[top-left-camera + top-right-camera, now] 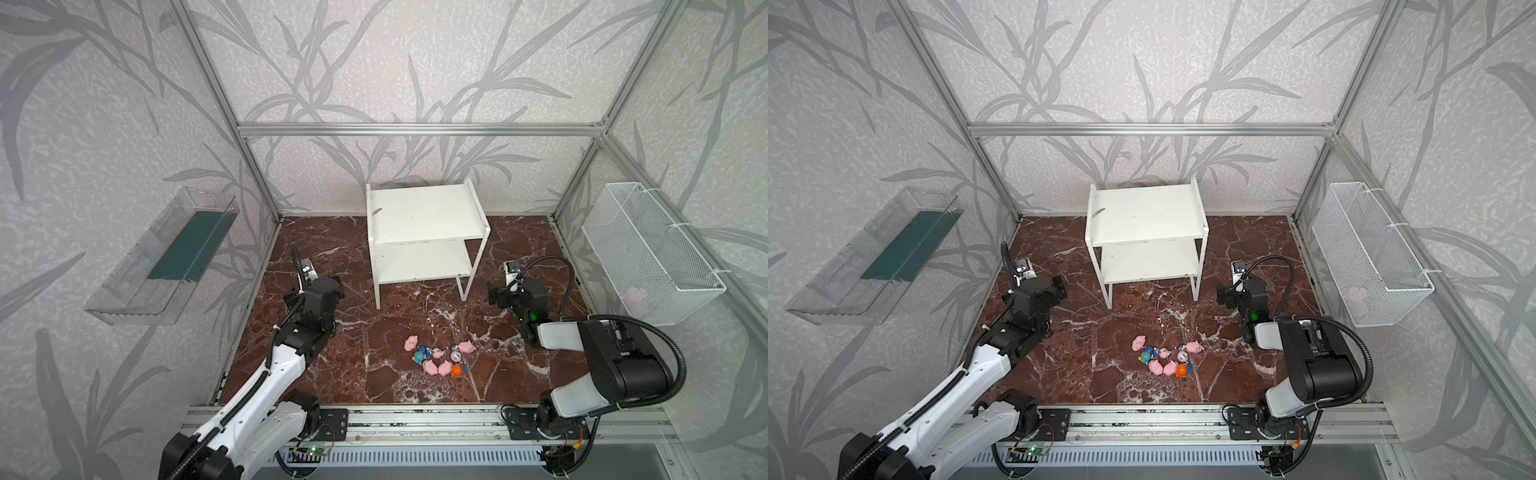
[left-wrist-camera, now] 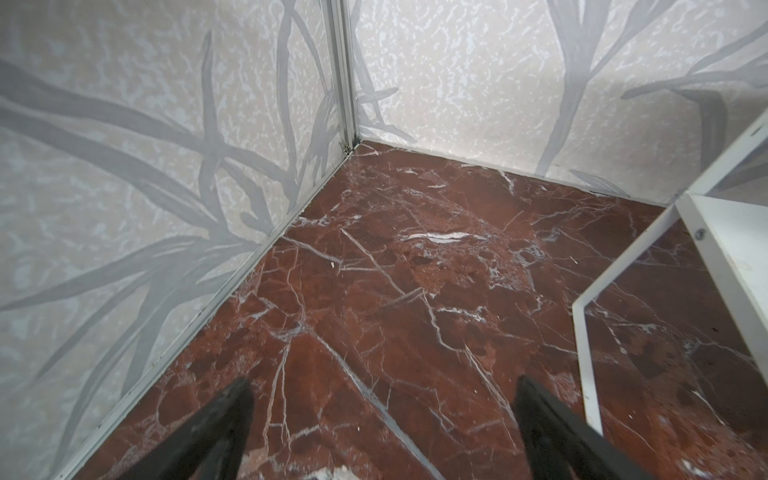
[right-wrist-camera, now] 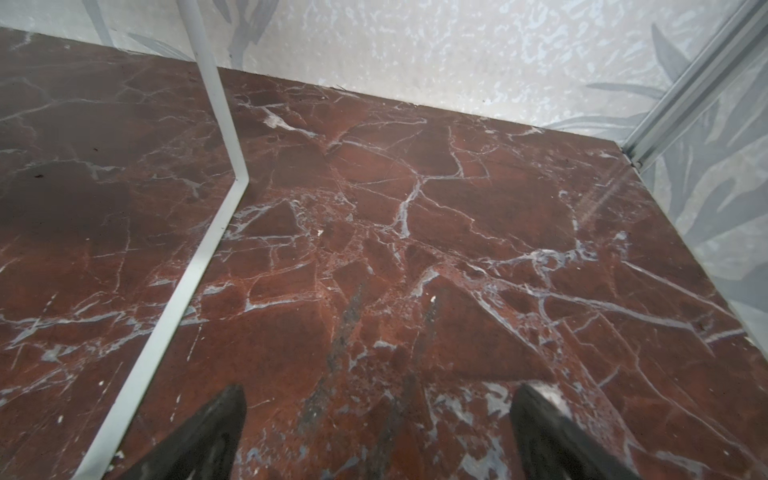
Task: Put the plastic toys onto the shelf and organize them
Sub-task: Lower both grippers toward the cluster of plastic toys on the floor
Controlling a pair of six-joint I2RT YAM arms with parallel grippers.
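Observation:
The plastic toys lie in a tight cluster on the red marble floor, in front of the shelf. Pink pigs such as one at the cluster's left are mixed with white-and-blue figurines, one with orange headgear and one with teal. The white two-tier shelf stands at the back centre with both boards bare. My left gripper is open over bare floor, left of the shelf's leg. My right gripper is open and empty, right of the shelf's other leg.
A clear tray with a green base hangs on the left wall. A white wire basket hangs on the right wall with something pale pink inside. Aluminium frame posts mark the corners, and a rail runs along the front edge.

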